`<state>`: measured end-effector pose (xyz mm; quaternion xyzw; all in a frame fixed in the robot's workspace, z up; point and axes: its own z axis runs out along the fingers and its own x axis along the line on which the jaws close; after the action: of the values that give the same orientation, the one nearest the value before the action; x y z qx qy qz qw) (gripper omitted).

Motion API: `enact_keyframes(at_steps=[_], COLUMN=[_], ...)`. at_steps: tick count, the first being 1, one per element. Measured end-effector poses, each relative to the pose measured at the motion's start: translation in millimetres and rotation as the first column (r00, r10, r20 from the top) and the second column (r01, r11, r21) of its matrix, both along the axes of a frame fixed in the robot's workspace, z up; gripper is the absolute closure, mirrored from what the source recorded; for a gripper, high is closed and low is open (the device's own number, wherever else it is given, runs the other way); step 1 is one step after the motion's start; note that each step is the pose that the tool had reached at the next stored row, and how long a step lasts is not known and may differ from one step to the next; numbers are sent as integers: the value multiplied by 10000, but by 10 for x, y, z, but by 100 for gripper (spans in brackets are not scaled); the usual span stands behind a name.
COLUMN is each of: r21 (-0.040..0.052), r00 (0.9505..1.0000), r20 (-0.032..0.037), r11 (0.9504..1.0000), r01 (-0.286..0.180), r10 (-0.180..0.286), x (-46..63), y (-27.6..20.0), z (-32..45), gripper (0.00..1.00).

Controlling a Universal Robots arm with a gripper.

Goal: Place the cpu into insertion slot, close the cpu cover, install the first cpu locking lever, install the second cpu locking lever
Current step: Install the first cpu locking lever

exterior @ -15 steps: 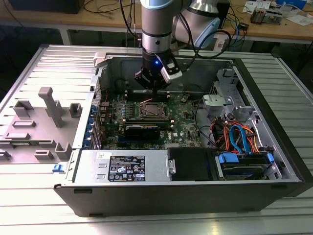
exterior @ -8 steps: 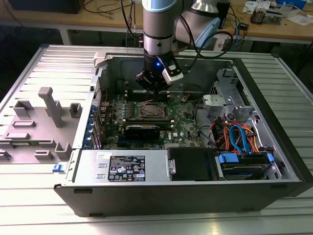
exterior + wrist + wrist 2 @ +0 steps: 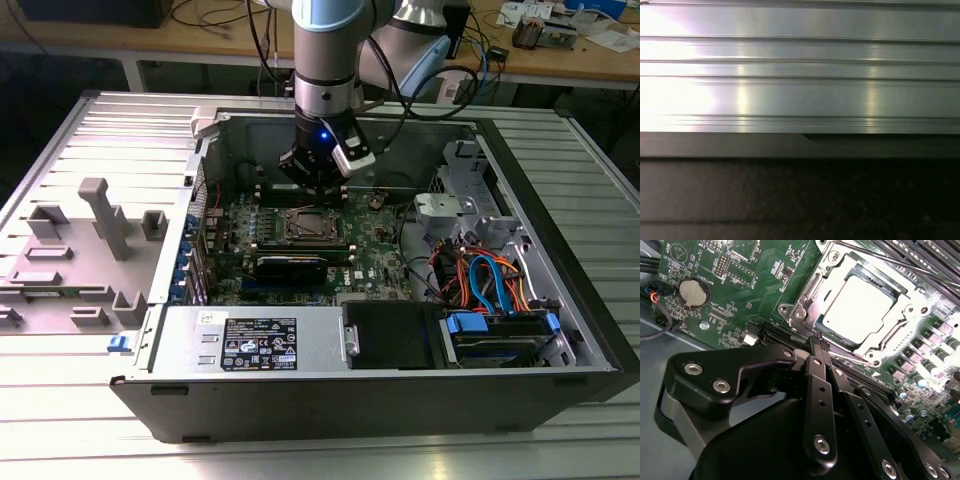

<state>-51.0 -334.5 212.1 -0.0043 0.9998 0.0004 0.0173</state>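
The cpu (image 3: pixel 857 305) lies flat in the insertion slot (image 3: pixel 305 225) on the green motherboard (image 3: pixel 740 290), its pale metal top facing up. The silvery cpu cover (image 3: pixel 807 292) lies down around it, the chip showing through its square cut-out. A thin metal lever rod (image 3: pixel 890 262) runs along the far side of the socket. My gripper (image 3: pixel 817 342) is shut, its black fingers meeting in a point right at the edge of the socket with nothing held. In the exterior view the gripper (image 3: pixel 315 190) hangs just above the socket's far side.
The open computer case (image 3: pixel 560 260) walls in the board. A long black card (image 3: pixel 300 265) sits next to the socket, memory slots (image 3: pixel 920 255) beyond it. Power supply (image 3: pixel 260 340), coloured cables (image 3: pixel 490 275), a coin battery (image 3: pixel 694 292); grey fixtures (image 3: pixel 100 215) on the ribbed metal table (image 3: pixel 800 75).
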Motion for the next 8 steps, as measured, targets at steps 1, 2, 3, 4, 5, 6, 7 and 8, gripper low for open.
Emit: enact_keyframes(at_steps=[1, 2, 3, 4, 5, 6, 7, 8], r21=[3, 15, 23, 25, 26, 31, 41, 49], r00=[10000, 10000, 10000, 10000, 10000, 10000, 10000, 10000], r20=[-1, -2, -2, -3, -4, -4, -2, -2], r11=[10000, 10000, 10000, 10000, 10000, 10000, 10000, 10000], r01=[-1, 0, 0, 0, 1, -1, -1, -1], r10=[1, 0, 0, 0, -1, 1, 1, 1], x=[1, 2, 3, 4, 5, 9, 13, 15], y=[0, 0, -1, -1, 0, 0, 0, 0], z=[-8, -20, -25, -26, -28, -30, -35, -38], gripper=[89, 89, 89, 89, 89, 89, 89, 89])
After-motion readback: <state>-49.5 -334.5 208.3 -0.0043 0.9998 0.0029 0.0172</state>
